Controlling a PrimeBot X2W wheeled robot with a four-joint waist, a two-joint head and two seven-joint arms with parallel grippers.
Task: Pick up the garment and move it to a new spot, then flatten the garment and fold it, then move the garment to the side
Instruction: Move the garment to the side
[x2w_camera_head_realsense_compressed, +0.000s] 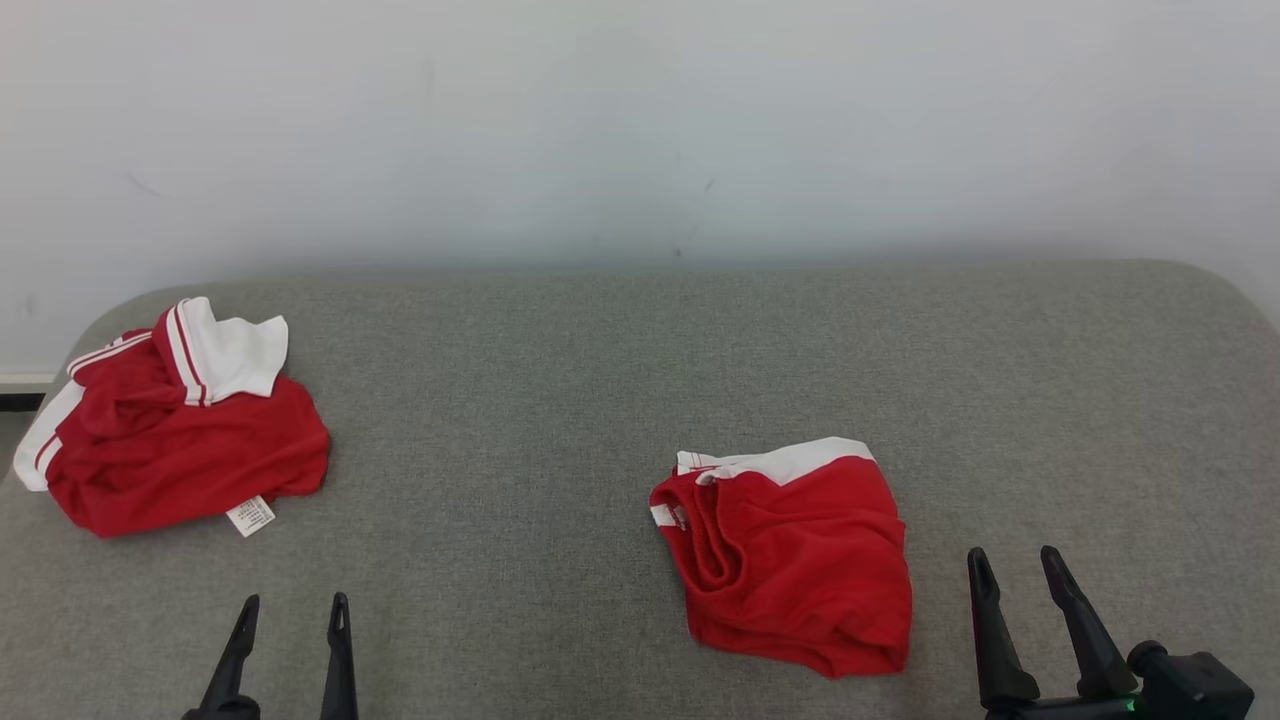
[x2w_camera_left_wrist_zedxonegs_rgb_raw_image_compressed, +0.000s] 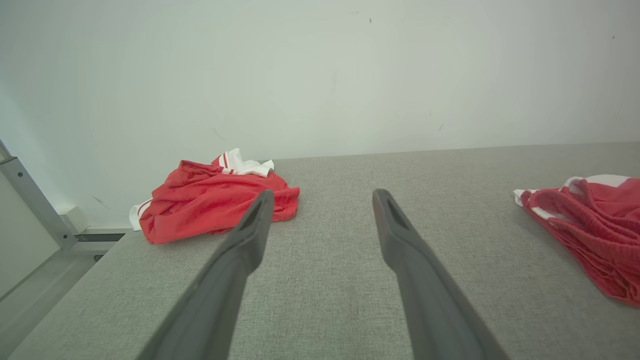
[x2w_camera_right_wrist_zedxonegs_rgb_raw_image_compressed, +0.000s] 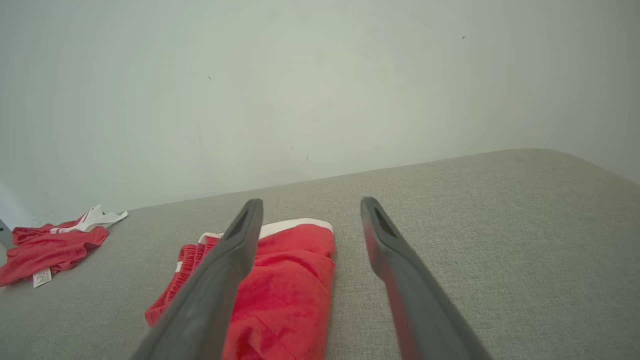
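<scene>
Head view: left gripper (x2w_camera_head_realsense_compressed: 295, 600) and right gripper (x2w_camera_head_realsense_compressed: 1012, 553) sit low at the near edge. Fingers on both are spread wide, and neither has hold of anything.

Two garments lie on the grey padded surface (x2w_camera_head_realsense_compressed: 560, 400). The red garment with white band (x2w_camera_head_realsense_compressed: 800, 560) is just beside the right gripper, to its left. It is compact and roughly squared, so I read it as already folded. The crumpled red-and-white heap (x2w_camera_head_realsense_compressed: 180, 440) is at the far left corner, well apart, with a label (x2w_camera_head_realsense_compressed: 250, 516) poking out at its near edge.

My read:
- If the squared piece is the job, only the shift to the side is left.
- If the heap is the job, nothing is begun.
- I cannot tell which.

Nothing lies between either gripper and its nearer garment. The heap sits close to the surface's left edge, so it may slip off there.
</scene>
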